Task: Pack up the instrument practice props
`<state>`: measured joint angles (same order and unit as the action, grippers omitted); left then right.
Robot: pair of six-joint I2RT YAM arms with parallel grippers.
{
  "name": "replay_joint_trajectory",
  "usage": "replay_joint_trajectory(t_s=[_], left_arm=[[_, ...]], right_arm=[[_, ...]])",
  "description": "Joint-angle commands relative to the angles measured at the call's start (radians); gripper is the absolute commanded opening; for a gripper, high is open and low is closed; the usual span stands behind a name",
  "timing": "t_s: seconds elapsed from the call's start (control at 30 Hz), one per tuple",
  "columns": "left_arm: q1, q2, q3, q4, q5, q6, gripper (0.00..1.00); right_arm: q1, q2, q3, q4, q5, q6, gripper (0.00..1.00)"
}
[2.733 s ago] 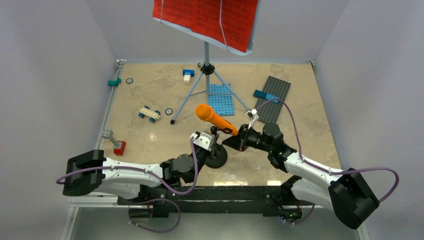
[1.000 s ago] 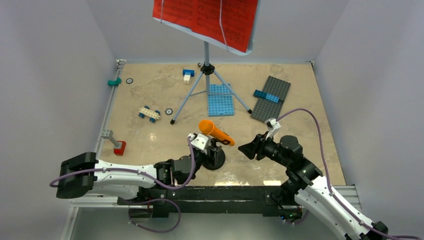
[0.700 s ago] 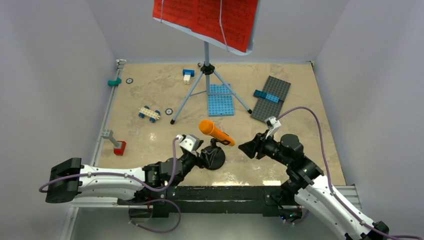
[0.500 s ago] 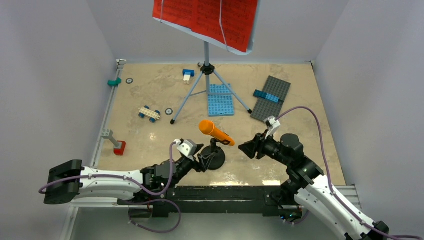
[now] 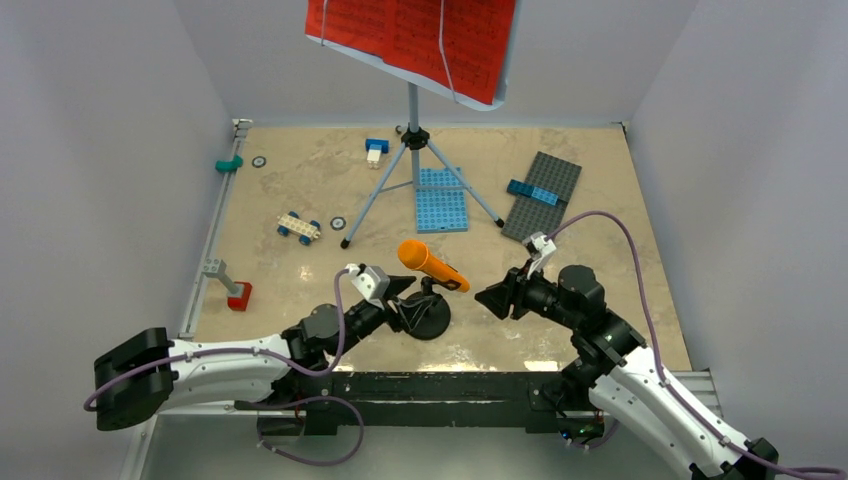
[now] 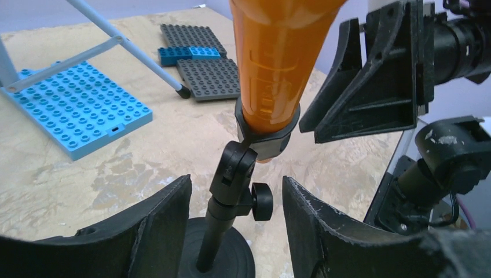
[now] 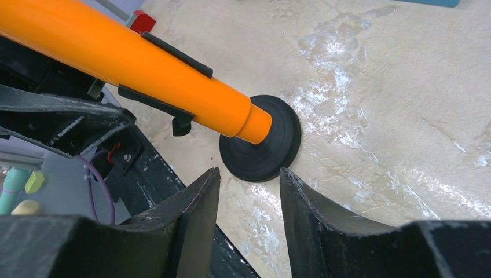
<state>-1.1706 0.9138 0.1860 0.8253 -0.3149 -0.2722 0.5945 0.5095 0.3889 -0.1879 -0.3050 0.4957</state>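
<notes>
Beige marbled tabletop point(image 5: 300, 190). Resting on it: black round microphone-stand base point(image 5: 435, 320), grey tripod legs point(image 5: 378, 192), blue studded plate point(image 5: 445, 210), grey studded plate point(image 5: 558, 172), small wheeled brick car point(image 5: 299, 227).

The left arm point(image 5: 230, 362) and right arm point(image 5: 650, 395) wore smooth white shells along their long links, with rounded black housings at the joints and a blocky black housing at each elbow. A thin purple cable point(image 5: 339, 318) ran along the left arm in loose loops; a second cable point(image 5: 592, 213), also purple, arched over the right. A small white camera block point(image 5: 365, 280) sat on each wrist. The left gripper point(image 5: 408, 300) and right gripper point(image 5: 492, 297) were matte black, their fingers point(image 6: 156, 231) broad wedges with curved inner faces and rough, pale-scuffed edges. Both arms were bolted to a black rail point(image 5: 450, 385).
</notes>
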Motion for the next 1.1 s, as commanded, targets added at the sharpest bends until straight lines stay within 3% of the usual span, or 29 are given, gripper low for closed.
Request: replay_joint_trajectory(t_s=[0.0, 0.27, 0.43, 0.87, 1.07], left_arm=[[0.027, 0.041, 0.045, 0.071, 0.104, 0.002, 0.62], [0.076, 0.129, 0.074, 0.127, 0.157, -0.005, 0.61], [0.087, 0.154, 0.087, 0.144, 0.183, -0.007, 0.54], [0.088, 0.158, 0.046, 0.103, 0.203, -0.022, 0.02], [0.086, 0.181, 0.058, 0.029, 0.174, -0.019, 0.00]], right_arm=[[-0.001, 0.010, 0.050, 0.022, -0.014, -0.024, 0.46], [-0.001, 0.016, 0.068, 0.003, -0.015, -0.045, 0.46], [-0.001, 0.027, 0.069, 0.002, -0.003, -0.058, 0.46], [0.006, 0.056, 0.115, 0.006, 0.013, -0.097, 0.49], [0.151, 0.050, 0.187, -0.010, 0.286, -0.197, 0.59]])
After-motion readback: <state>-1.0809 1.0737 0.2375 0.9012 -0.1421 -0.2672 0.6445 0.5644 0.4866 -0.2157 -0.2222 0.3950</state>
